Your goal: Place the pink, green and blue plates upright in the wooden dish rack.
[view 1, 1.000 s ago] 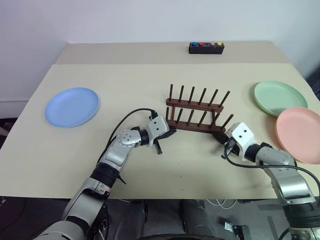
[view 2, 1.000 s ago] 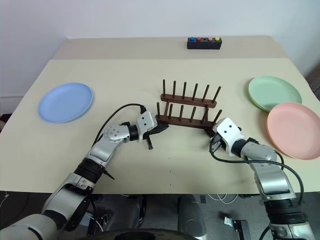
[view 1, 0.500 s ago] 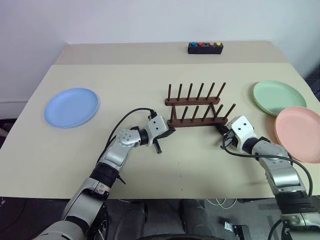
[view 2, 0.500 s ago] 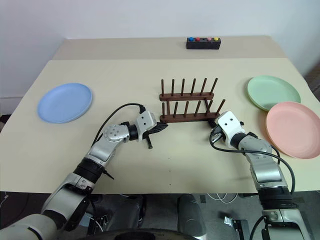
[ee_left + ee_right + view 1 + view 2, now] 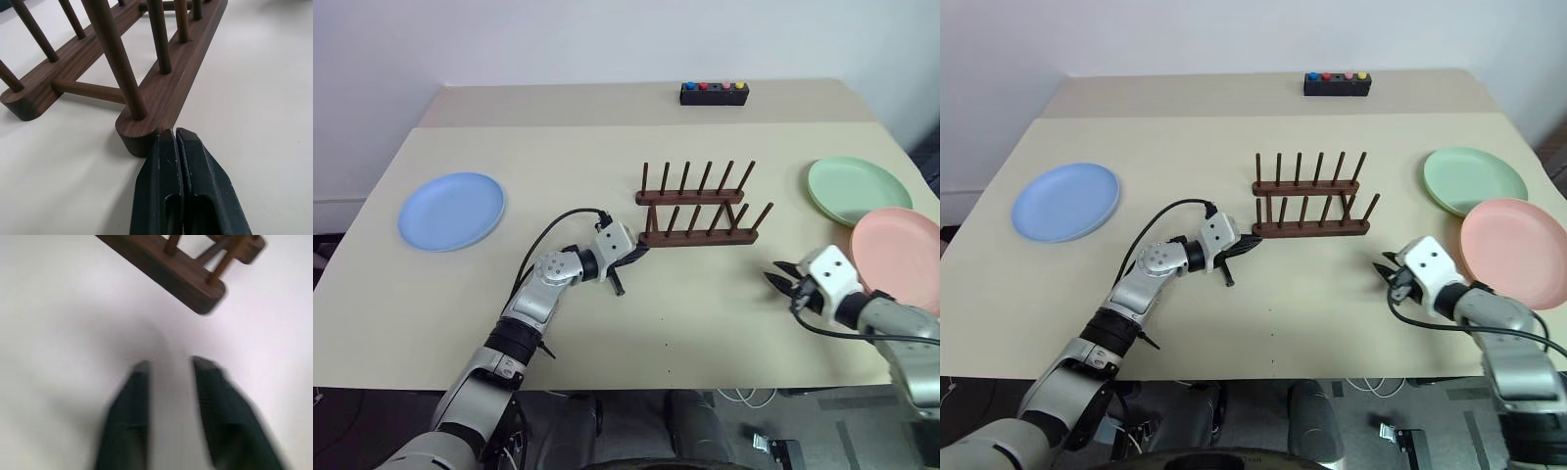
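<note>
The left gripper [image 5: 175, 134] has its two black fingers pressed flat together with nothing between them, and the tips sit right against the rounded end of the near rail of the wooden dish rack [image 5: 697, 211]. From the head views that is the rack's left end, the arm reaching in low across the table [image 5: 607, 323] with a black cable looping over its wrist.

The right gripper [image 5: 781, 282] hangs over bare tabletop, apart from the rack and nearer the front edge than the rack's right end. Its fingers [image 5: 131, 401] stand parted with a clear gap of table showing between them (the wrist view is blurred, but the gap is plain), and they hold nothing.

The rack stands upright near the middle of the table, both rails lying roughly crosswise, each with its row of thin pegs; no plate is in it. The blue plate [image 5: 452, 210] lies flat well off to the left. The green plate [image 5: 858, 190] lies flat on the right side, and the pink plate [image 5: 899, 258] lies just in front of it, its rim overlapping the green one's. A small black box with coloured buttons [image 5: 715, 92] sits at the far edge.
</note>
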{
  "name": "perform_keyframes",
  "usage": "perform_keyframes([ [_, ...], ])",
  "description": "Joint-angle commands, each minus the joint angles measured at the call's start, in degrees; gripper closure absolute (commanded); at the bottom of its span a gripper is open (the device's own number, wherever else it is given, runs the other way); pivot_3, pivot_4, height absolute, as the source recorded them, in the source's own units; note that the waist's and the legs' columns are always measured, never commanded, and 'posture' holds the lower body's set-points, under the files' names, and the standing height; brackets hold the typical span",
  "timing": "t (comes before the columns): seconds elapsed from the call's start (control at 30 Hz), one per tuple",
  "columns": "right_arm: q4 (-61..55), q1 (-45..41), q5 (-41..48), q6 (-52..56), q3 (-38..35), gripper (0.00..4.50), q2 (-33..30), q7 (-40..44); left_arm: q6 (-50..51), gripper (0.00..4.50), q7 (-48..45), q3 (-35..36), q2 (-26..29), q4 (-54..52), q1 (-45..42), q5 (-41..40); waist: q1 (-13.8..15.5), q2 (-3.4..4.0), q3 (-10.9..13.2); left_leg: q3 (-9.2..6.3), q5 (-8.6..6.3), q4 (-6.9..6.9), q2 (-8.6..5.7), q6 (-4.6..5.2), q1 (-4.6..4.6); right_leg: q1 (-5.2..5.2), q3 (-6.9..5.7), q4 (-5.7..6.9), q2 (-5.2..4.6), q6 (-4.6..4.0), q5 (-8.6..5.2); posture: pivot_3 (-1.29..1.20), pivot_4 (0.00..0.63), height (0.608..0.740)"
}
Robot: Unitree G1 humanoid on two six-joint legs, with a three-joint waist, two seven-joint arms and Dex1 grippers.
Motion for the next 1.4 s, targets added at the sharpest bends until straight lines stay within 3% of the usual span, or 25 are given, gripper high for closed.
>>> perform_keyframes([
  [0.03,-6.58,3.57,2.05,1.45,-8.65,1.19,-2.73,1.00,0.99,4.50,-2.41,0.55,0.39,-3.65,1.84,-1.80,0.07,0.01,0.00,0.01,0.00,0.00,-0.01,0.00,-0.02,-0.01,0.00,0.00,-0.01,0.01,-0.01,0.00,0.150,0.740],
  [0.1,-8.41,4.93,2.73,2.69,-11.40,0.17,-3.50,1.33,2.30,4.50,-3.98,0.65,0.65,-6.13,2.85,-3.15,0.01,-0.02,0.01,0.01,-0.01,-0.02,0.00,0.01,-0.04,-0.01,0.01,-0.03,-0.01,0.02,-0.02,0.00,0.150,0.740],
  [0.27,-7.09,6.56,-0.30,7.15,-16.05,0.17,-5.97,-0.30,8.16,4.50,-12.61,-1.13,3.89,-17.70,8.35,-8.23,0.08,-0.01,0.01,0.01,-0.01,0.00,0.00,0.01,-0.12,-0.08,0.00,-0.03,-0.01,0.01,-0.02,0.00,0.150,0.740],
  [0.4,-3.20,6.52,-4.70,9.08,-13.50,0.17,-5.78,-4.17,10.81,4.50,-16.66,-2.81,5.57,-22.80,10.83,-10.02,0.28,0.00,0.01,0.02,-0.01,0.03,0.00,0.01,-0.14,-0.07,0.01,-0.04,-0.02,-0.02,-0.03,0.00,0.150,0.740],
  [0.63,2.74,5.67,-9.55,8.93,-9.38,0.17,-4.34,-9.22,12.72,4.50,-17.76,-2.65,3.56,-26.34,10.93,-13.62,0.19,0.03,-0.01,0.01,-0.01,0.03,0.00,0.01,-0.19,-0.12,0.01,-0.06,-0.02,-0.17,-0.11,0.00,0.150,0.740],
  [0.67,2.57,5.69,-9.66,8.93,-9.33,0.69,-4.35,-9.27,12.61,4.50,-17.87,-2.63,3.43,-25.89,10.82,-13.66,0.15,0.03,-0.01,0.02,0.00,0.03,0.00,0.01,-0.19,-0.12,0.01,-0.05,-0.02,-0.16,-0.11,0.00,0.150,0.740],
  [0.7,2.25,5.61,-9.65,9.12,-9.25,0.92,-4.32,-9.28,12.33,4.50,-18.03,-2.58,3.32,-25.13,10.66,-13.55,0.11,0.03,-0.01,0.02,-0.01,0.04,0.00,0.01,-0.19,-0.11,0.01,-0.05,-0.02,-0.14,-0.10,0.00,0.150,0.740],
  [0.93,1.11,6.22,-10.49,9.34,-9.73,4.43,-4.26,-9.75,11.18,4.50,-18.27,-2.86,3.10,-22.62,10.48,-12.86,0.12,0.03,-0.01,0.02,-0.01,0.05,0.00,0.01,-0.20,-0.12,0.00,-0.06,-0.02,-0.04,-0.04,0.00,0.150,0.740],
  [1.27,-7.79,10.30,-12.89,7.49,-16.53,4.43,-8.07,-7.08,8.52,4.50,-18.42,-2.45,2.37,-19.23,8.46,-12.55,0.16,0.06,0.00,0.02,-0.01,0.05,-0.01,0.01,-0.23,-0.13,0.00,-0.06,-0.02,-0.03,-0.04,0.00,0.150,0.740],
  [1.4,-11.27,5.47,-10.50,5.72,-19.32,4.43,-10.36,-5.44,7.67,4.50,-18.04,-2.12,2.11,-17.98,7.54,-12.38,-0.05,0.05,0.01,0.02,-0.01,0.04,0.00,0.01,-0.22,-0.16,0.00,-0.05,-0.01,-0.02,-0.04,0.00,0.150,0.740],
])
